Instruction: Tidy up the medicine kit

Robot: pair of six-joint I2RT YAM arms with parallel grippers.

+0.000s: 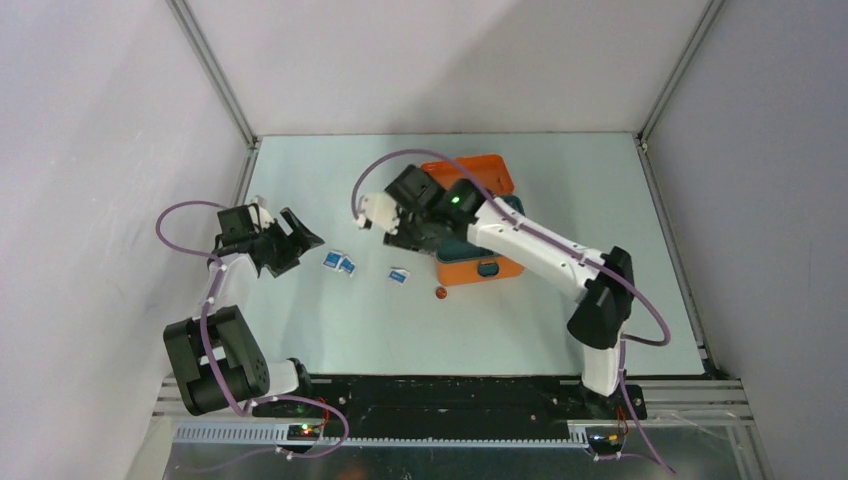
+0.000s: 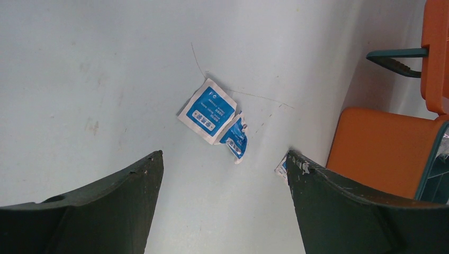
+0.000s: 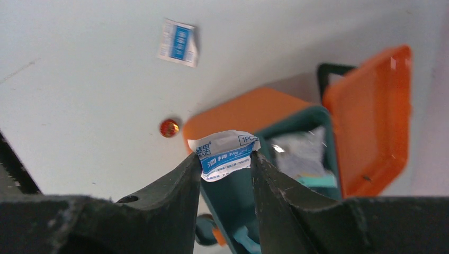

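The orange medicine kit (image 1: 478,268) stands open at mid-table, its lid (image 3: 370,116) tipped back. My right gripper (image 3: 224,159) hovers over the kit's near-left corner, shut on a blue-white packet (image 3: 223,147) pinched crumpled between its fingertips. In the top view that gripper (image 1: 408,236) sits at the kit's left side. My left gripper (image 2: 225,156) hangs open and empty above the table to the left. Two blue-white packets (image 2: 207,111) (image 2: 235,140) lie overlapping just beyond it. A third packet (image 2: 282,168) peeks out beside its right finger.
A teal tray with clear packets (image 3: 299,151) fills the kit's inside. A small round orange-red thing (image 1: 439,293) lies on the table in front of the kit. Loose packets (image 1: 340,263) (image 1: 399,275) lie between the two arms. Grey walls close in the table.
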